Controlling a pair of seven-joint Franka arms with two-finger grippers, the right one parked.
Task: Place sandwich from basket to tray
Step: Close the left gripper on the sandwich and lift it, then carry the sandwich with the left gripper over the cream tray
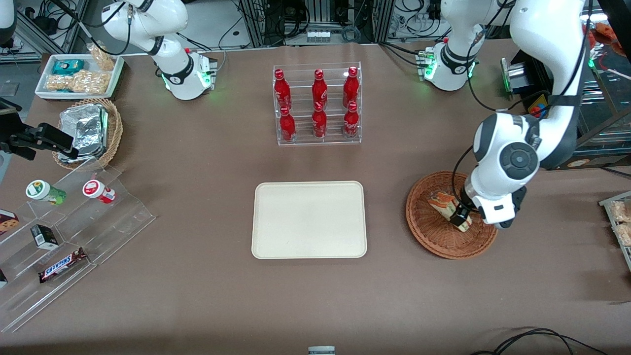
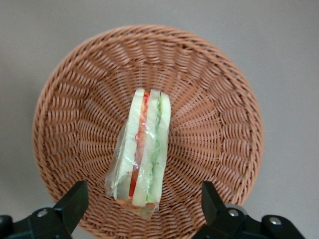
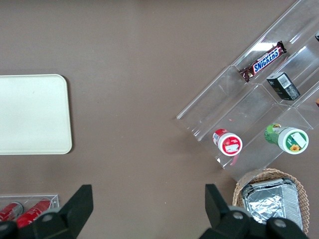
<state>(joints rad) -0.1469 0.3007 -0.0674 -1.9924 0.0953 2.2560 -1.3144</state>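
Clear-wrapped item: the small triangular wedge sandwich [image 2: 142,149] of pale bread with red and green filling lies in the round reddish-brown woven wicker basket [image 2: 209,89], directly under the gripper [image 2: 142,206].
Tool: the black two-finger gripper of the left arm hangs over the basket, jaws spread wide, one finger to each side of the wedge and touching nothing.
Handling: probably light and soft; bread would crush under a hard squeeze, and the film looks slick and loose.
Where to hold: across the two flat bread faces, near the thick end below the fingers, with a gentle close.
Risk: pinching only wrap, so the wedge slides out.
Destination: the flat cream rectangular plastic tray [image 1: 309,219] sits well apart from the gripper, toward the parked arm's end.
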